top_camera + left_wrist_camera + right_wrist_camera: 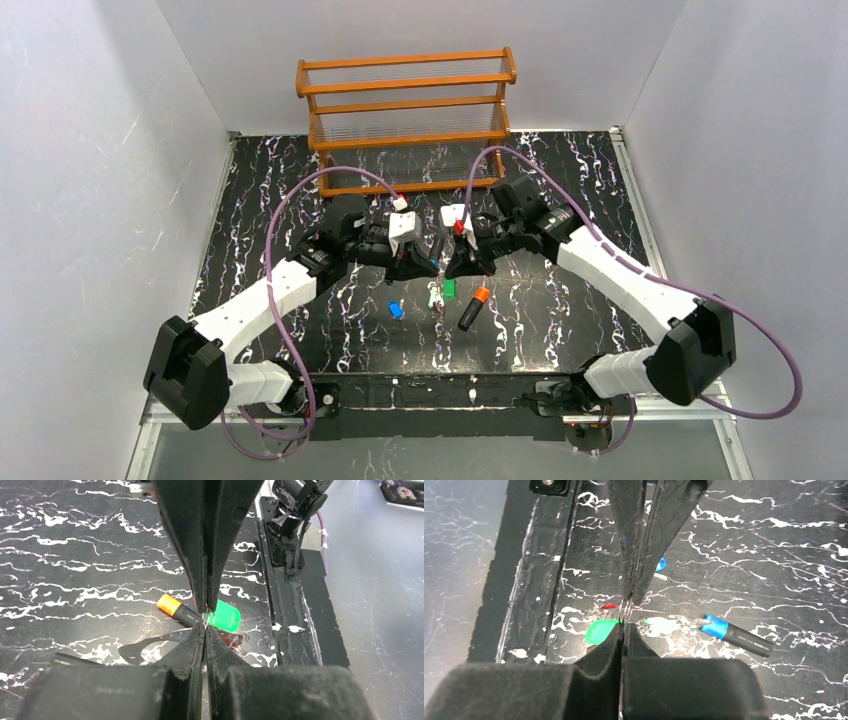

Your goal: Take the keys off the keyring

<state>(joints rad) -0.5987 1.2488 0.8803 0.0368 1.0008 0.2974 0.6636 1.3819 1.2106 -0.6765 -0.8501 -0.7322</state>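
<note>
Flat grey keyring [129,653] shows mid-table, low, just under the meeting gripper tips. One green key [225,616] sits right at the pinch point; can't tell if it is on the ring. The blue key [396,310] lies loose on the black marbled table [560,300], apart to the left. The left gripper [205,630] and right gripper [624,627] are both clamped tight, tip to tip, with a thin shiny bit between them that is too small to identify. An orange-capped marker [175,609] is just beside the green key and a blue-capped marker [736,634] is near. Wooden rack [405,110] at the back.

L tool [205,628] & R tool [623,628] both closed tight, tips meeting.
</note>
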